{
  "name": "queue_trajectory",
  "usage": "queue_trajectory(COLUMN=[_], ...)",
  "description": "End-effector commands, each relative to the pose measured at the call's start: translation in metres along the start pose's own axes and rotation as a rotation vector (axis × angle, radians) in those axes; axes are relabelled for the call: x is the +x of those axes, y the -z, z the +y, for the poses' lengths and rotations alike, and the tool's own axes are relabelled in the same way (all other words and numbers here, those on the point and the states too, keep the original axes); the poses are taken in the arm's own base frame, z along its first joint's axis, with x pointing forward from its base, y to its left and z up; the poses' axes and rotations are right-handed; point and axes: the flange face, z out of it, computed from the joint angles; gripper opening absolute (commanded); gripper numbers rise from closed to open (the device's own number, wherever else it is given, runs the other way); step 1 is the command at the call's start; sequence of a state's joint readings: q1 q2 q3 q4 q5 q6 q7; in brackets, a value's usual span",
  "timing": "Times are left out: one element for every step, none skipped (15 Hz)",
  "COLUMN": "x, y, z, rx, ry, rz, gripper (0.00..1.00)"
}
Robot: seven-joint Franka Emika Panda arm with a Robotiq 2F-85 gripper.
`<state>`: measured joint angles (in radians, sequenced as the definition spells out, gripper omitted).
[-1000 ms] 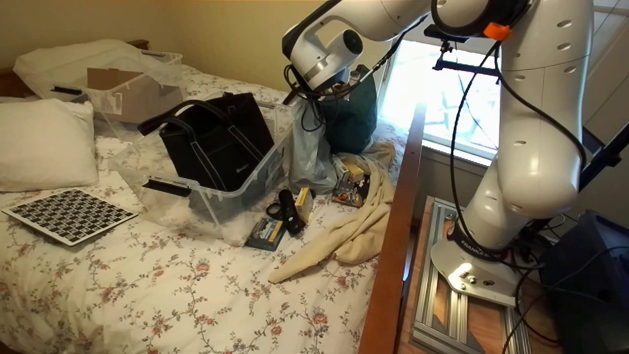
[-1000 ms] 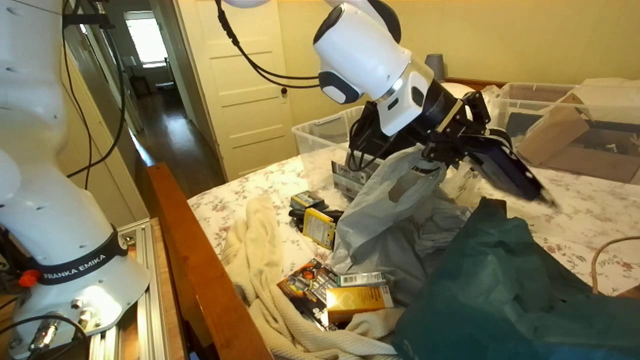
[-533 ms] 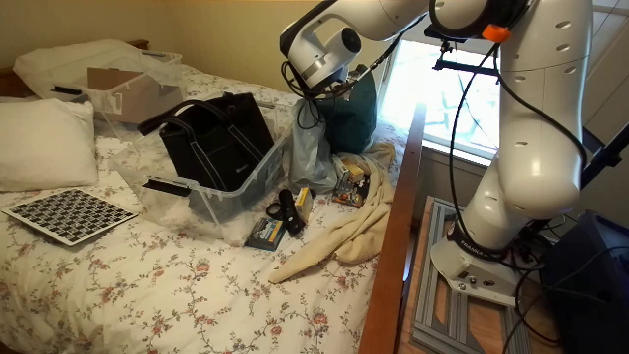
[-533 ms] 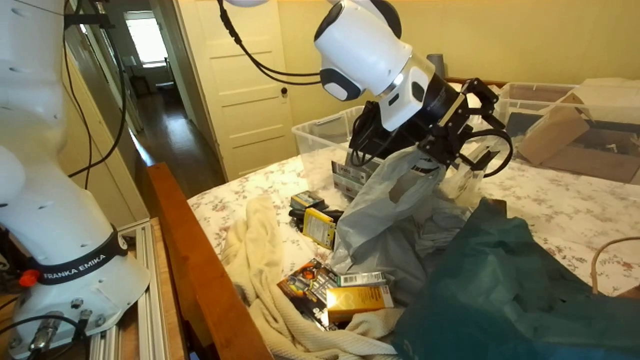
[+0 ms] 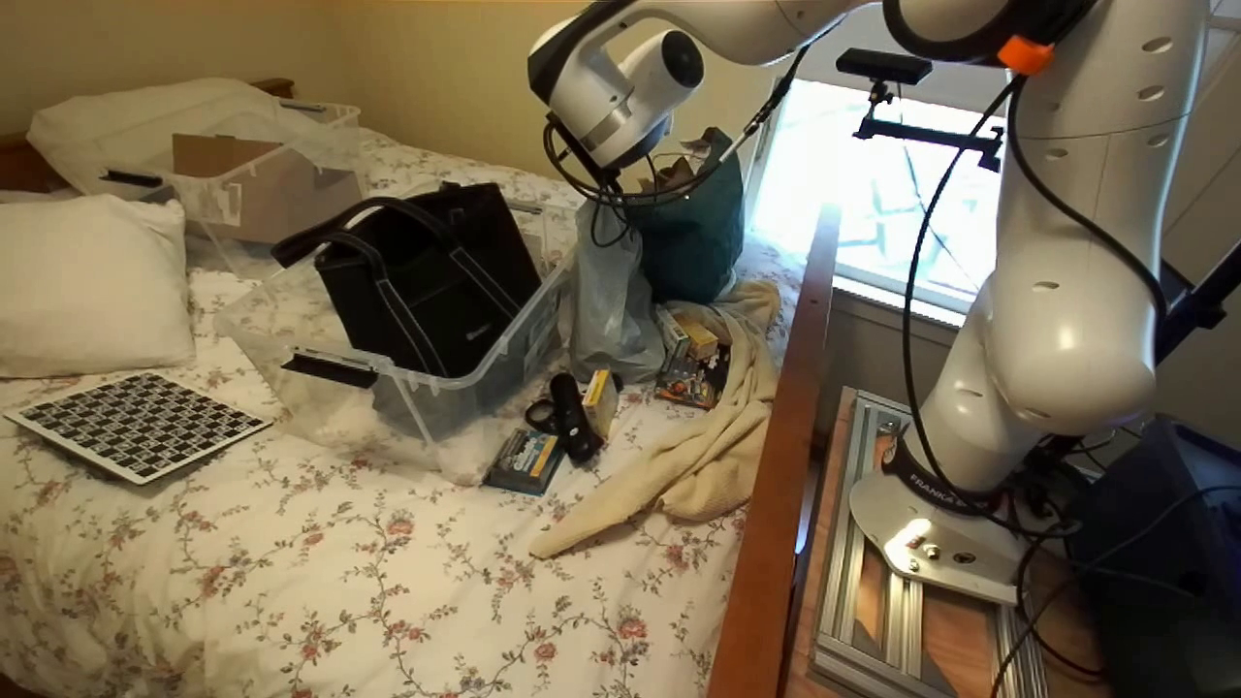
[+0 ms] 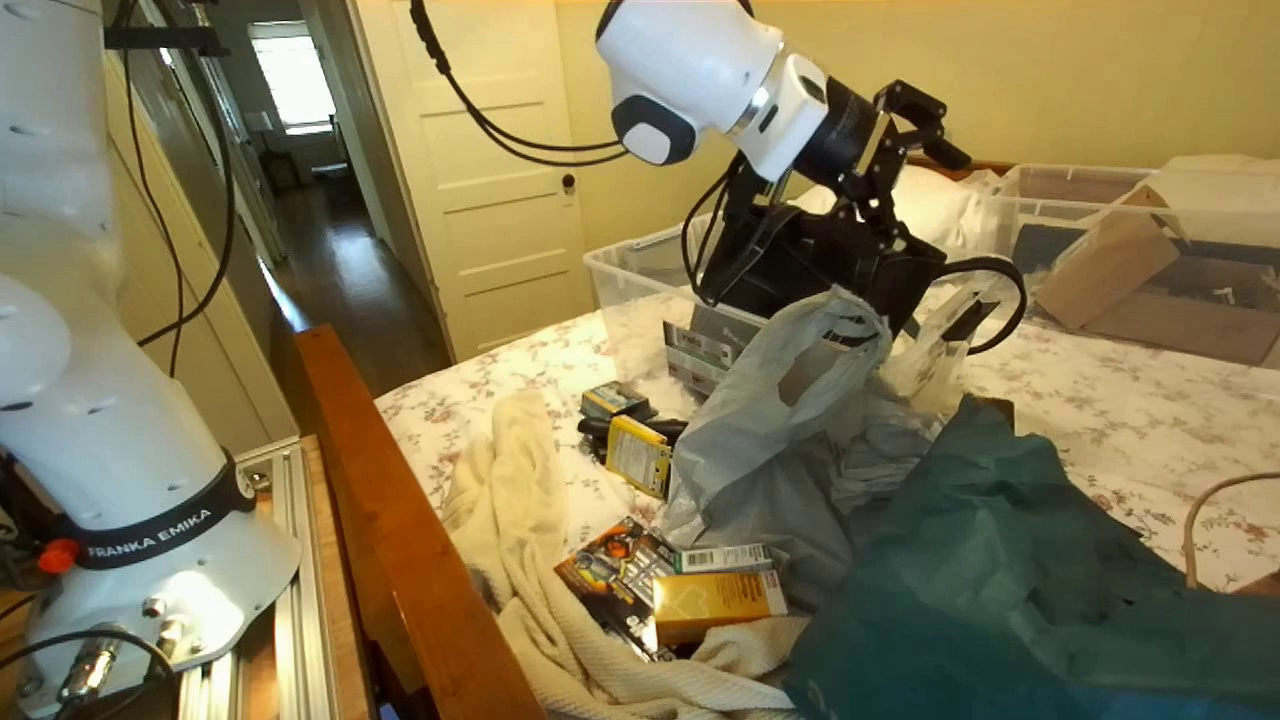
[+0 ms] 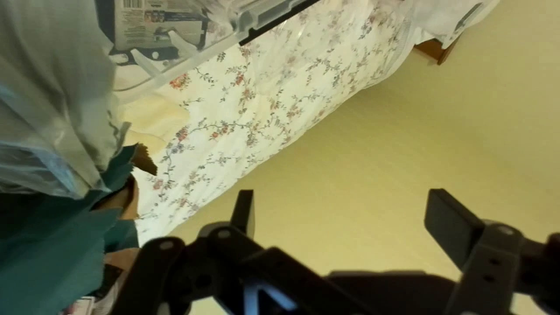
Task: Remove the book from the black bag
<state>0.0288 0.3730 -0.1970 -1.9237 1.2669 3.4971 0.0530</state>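
Wrist view is showing the gripper (image 7: 343, 216) spread wide, the dark slab lately at its tips, likely the book, lying out of view; removal from the black bag (image 5: 431, 296) at left is probably finishing.

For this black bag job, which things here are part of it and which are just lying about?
Part of the job: black bag; gripper, open and holding nothing; book, though I can't make one out.

Just lying about: checkered board; cream cloth; green bag; gray plastic bag; gold box.
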Motion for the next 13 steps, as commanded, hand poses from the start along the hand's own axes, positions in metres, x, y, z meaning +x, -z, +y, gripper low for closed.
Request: queue_trajectory(x=[-0.01, -0.014, -0.018, -0.021, -0.025, -0.03, -0.033, -0.037, -0.04, -0.041, -0.042, -0.043, -0.044], y=[0.04, 0.046, 0.052, 0.058, 0.064, 0.068, 0.073, 0.076, 0.075, 0.075, 0.073, 0.065, 0.065], z=[-0.014, -0.017, -0.019, -0.021, -0.021, -0.019, -0.018, -0.016, -0.01, -0.005, 0.001, -0.011, -0.005], rx=[0.058, 0.077, 0.091, 0.105, 0.117, 0.122, 0.129, 0.133, 0.129, 0.122, 0.11, 0.118, 0.11], ry=[0.194, 0.244, 0.287, 0.331, 0.373, 0.414, 0.456, 0.499, 0.541, 0.568, 0.59, 0.529, 0.548], rz=[-0.026, -0.051, -0.076, -0.105, -0.129, -0.157, -0.183, -0.21, -0.227, -0.238, -0.252, -0.211, -0.222], gripper=[1.0, 1.0, 1.0, 1.0, 1.0, 1.0, 1.0, 1.0, 1.0, 1.0, 1.0, 1.0, 1.0])
